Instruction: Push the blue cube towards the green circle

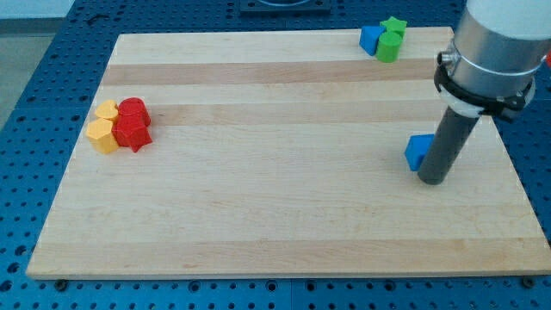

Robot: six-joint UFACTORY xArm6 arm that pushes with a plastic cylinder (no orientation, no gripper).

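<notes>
At the frame's right, the tip (432, 179) touches the blue cube (418, 151), compact with no clear long axis; green circle (387, 48) sits upper right. No pincer exists.

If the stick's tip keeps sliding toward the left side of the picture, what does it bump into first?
My tip would meet the blue block first: it sits right beside the rod on the view's left, seemingly touching. It lies slightly further up the board, though, so the tip may only clip it.

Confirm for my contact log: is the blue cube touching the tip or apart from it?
Touching, apparently: the blue cube sits against the left side of my tip, with no board visible between them.
</notes>
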